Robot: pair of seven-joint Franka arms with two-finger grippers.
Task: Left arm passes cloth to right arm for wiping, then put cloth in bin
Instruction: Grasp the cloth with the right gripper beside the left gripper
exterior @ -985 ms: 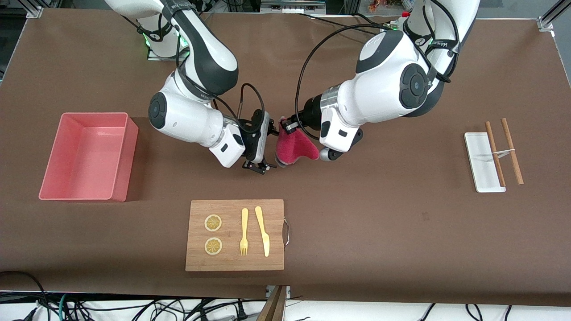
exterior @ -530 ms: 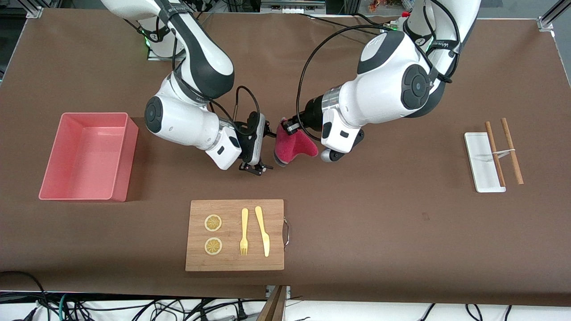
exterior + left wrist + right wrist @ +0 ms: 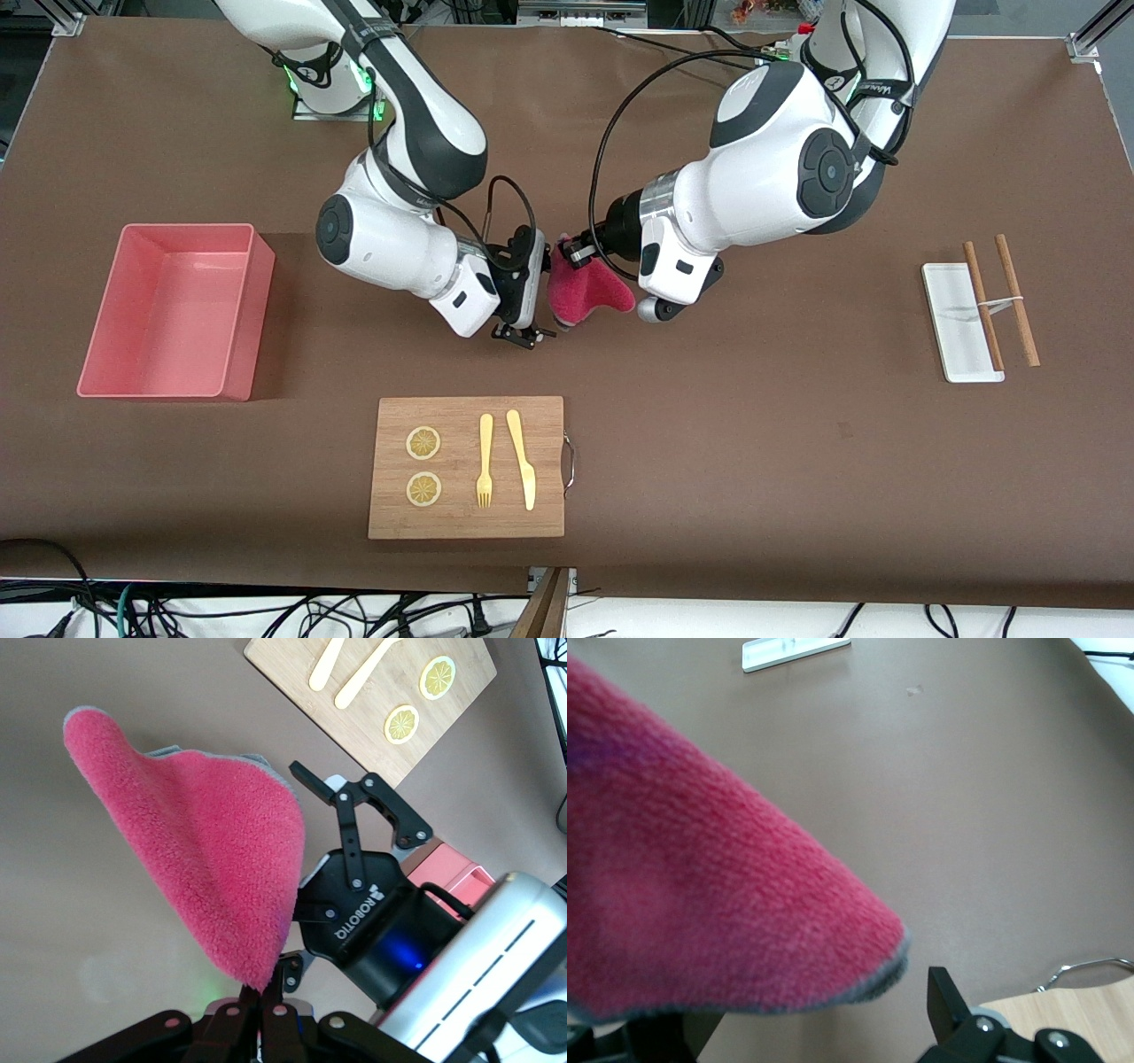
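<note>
The crimson-pink cloth [image 3: 586,290] hangs in the air over the middle of the table, pinched at one corner by my left gripper [image 3: 568,252], which is shut on it. The left wrist view shows that gripper [image 3: 262,1014] closed on the cloth's [image 3: 195,859] lower tip. My right gripper [image 3: 540,289] is open right beside the cloth, its fingers [image 3: 306,781] spread at the cloth's edge. From the right wrist, the cloth [image 3: 700,895] fills the space above that gripper's [image 3: 802,1032] open jaws. The salmon-pink bin [image 3: 241,306] stands at the right arm's end of the table.
A wooden board [image 3: 467,523] with two lemon slices, a fork and a knife lies nearer the front camera than the grippers. A small white tray [image 3: 955,337] with chopsticks [image 3: 1017,301] across it sits toward the left arm's end.
My right gripper drew back slightly from the cloth, then came in close beside it, still open. The left gripper and the cloth have hardly moved.
</note>
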